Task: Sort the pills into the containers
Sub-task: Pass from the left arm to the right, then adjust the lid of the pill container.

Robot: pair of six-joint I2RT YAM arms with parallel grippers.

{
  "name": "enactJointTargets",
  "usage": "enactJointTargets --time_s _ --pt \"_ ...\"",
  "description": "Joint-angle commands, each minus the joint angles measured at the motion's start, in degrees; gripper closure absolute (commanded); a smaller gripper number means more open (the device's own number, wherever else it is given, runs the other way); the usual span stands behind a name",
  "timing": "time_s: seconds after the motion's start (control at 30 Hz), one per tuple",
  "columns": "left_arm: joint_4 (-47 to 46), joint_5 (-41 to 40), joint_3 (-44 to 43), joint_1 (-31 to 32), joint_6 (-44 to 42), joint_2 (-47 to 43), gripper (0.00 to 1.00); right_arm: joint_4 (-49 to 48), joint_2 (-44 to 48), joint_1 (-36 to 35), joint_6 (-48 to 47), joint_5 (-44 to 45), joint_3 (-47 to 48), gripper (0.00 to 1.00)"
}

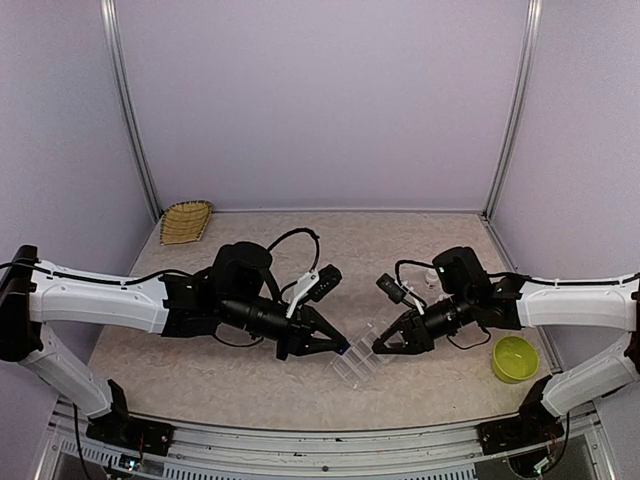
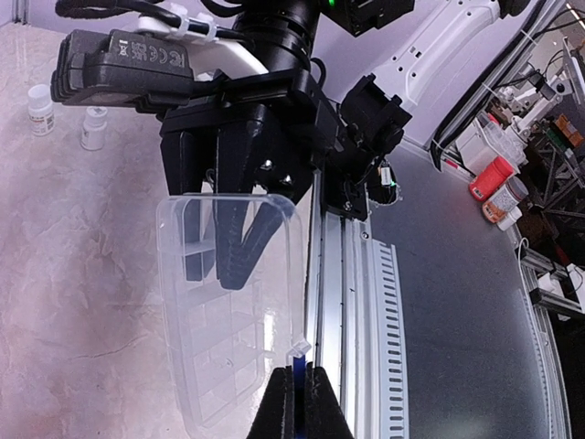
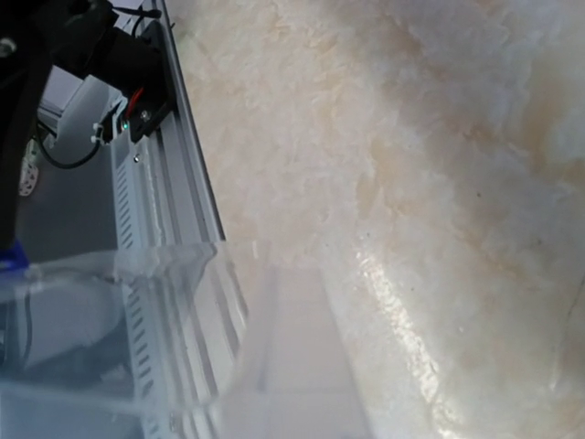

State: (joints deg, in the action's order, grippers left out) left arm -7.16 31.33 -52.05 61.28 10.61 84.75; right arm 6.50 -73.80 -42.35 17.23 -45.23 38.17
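Note:
The clear organizer box (image 1: 360, 366) with its small containers is held up off the table between my two arms. In the left wrist view the box (image 2: 215, 352) stretches away with its cells showing. My left gripper (image 2: 300, 391) is shut on the small latch tab at the box's near edge. My right gripper (image 2: 222, 267) has its dark fingers (image 2: 245, 240) closed on the far end of the box. From above, the left gripper (image 1: 342, 347) and right gripper (image 1: 379, 347) meet the box from opposite sides. The right wrist view shows blurred clear plastic (image 3: 174, 274), no fingers. No pills show in any view.
A yellow-green bowl (image 1: 514, 358) sits near the right arm. Two small white bottles (image 2: 41, 108) stand on the table behind the right gripper. A woven tray (image 1: 186, 221) lies at the back left. The metal front rail (image 2: 352, 302) runs close beside the box.

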Motion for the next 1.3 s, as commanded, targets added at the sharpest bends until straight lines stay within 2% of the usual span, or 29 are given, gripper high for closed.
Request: enactJointTargets --time_s 0.0,0.07,0.2,0.33,0.37,0.4,0.7,1.0,1.27 --pt "-0.83 0.84 -1.97 0.42 -0.67 0.60 1.00 -0.88 -0.39 0.32 -0.17 -1.08 1.54 0.82" --pt "-0.58 0.76 -2.15 0.42 -0.74 0.83 0.97 -0.64 -0.22 0.28 -0.20 -0.96 1.66 0.82" --pt "-0.40 0.16 -2.41 0.42 -0.76 1.03 0.68 -0.39 0.47 0.30 -0.27 -0.44 1.52 0.82" --pt "0.61 -2.86 -2.23 0.17 -0.89 -0.04 0.24 0.03 1.05 0.25 0.24 0.34 1.58 0.83" --pt "0.98 -4.55 -2.02 0.08 -1.02 -0.62 0.11 0.21 1.17 0.26 0.35 0.52 1.58 0.83" --pt "1.40 -6.98 -1.86 0.07 -1.10 -1.36 0.02 0.40 1.26 0.25 0.56 0.81 1.69 0.83" --pt "7.80 -22.52 -2.32 3.27 -3.26 -5.67 0.01 0.91 1.72 0.25 3.30 2.64 2.50 0.83" --pt "17.00 -36.46 -8.53 11.60 -6.29 1.93 0.01 0.45 2.16 0.26 5.42 2.77 3.74 0.83" --pt "16.32 -49.91 -9.03 11.26 -3.27 2.63 0.01 0.63 3.34 0.25 5.00 1.82 3.11 0.83"
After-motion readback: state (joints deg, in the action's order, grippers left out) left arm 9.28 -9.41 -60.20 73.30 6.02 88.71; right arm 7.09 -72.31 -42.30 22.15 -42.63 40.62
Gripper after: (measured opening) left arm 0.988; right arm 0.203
